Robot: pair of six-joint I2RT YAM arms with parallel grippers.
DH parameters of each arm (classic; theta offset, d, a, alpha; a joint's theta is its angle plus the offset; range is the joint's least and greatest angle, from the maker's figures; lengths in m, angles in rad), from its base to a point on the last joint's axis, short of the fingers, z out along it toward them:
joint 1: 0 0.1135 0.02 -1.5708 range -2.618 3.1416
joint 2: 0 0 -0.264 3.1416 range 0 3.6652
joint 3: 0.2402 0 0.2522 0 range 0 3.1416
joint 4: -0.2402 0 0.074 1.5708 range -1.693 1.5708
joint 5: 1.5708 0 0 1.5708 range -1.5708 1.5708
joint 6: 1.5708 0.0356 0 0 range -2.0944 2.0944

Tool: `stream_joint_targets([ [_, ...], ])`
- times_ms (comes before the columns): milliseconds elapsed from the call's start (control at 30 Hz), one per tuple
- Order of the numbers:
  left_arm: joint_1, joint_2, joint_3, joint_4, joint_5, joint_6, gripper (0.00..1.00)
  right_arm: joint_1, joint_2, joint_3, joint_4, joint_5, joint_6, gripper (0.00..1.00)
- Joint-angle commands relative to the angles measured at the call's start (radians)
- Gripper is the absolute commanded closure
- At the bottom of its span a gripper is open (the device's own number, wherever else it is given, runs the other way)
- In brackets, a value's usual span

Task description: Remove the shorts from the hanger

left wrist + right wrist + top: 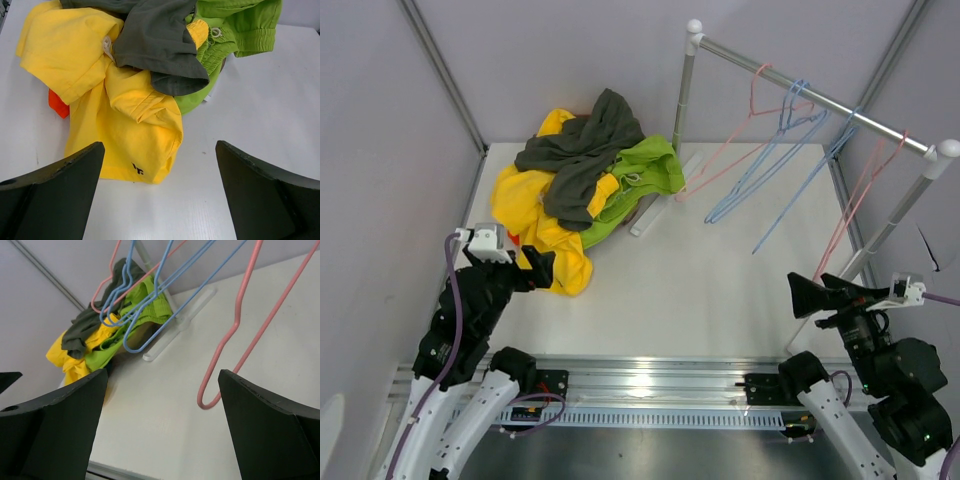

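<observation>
A pile of shorts lies at the table's back left, off the hangers: yellow (535, 235), dark olive-grey (580, 150) and lime green (645, 170). The left wrist view shows the yellow (135, 130), olive-grey (155, 40) and green (235, 25) pairs and a corner of orange (57, 105). No navy pair shows. Several bare pink and blue hangers (790, 115) hang on the rail (840, 108). My left gripper (535, 265) is open and empty by the yellow pair's near edge (160, 165). My right gripper (810, 290) is open and empty (162, 385), below the hangers.
The rack's upright post (685, 90) stands behind the pile, and its clear foot (655, 210) lies beside the green shorts. A second post (905, 205) stands at the right edge. A pink hanger (235, 325) and blue hangers (150, 300) hang before the right wrist camera.
</observation>
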Motion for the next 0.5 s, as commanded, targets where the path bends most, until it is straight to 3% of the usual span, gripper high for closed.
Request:
stream_joint_targets([
  [0,-0.005,-0.004,-0.002,0.009,-0.005,-0.010,0.01,-0.012,0.069,-0.013,0.041,-0.004,-0.045,0.01],
  [133,-0.006,-0.015,-0.007,0.010,-0.004,-0.011,0.01,-0.064,0.039,-0.025,0.053,-0.113,-0.069,0.01],
  [467,-0.006,-0.012,-0.005,0.003,-0.028,-0.019,0.01,-0.077,-0.001,-0.033,0.052,-0.084,-0.063,0.00],
])
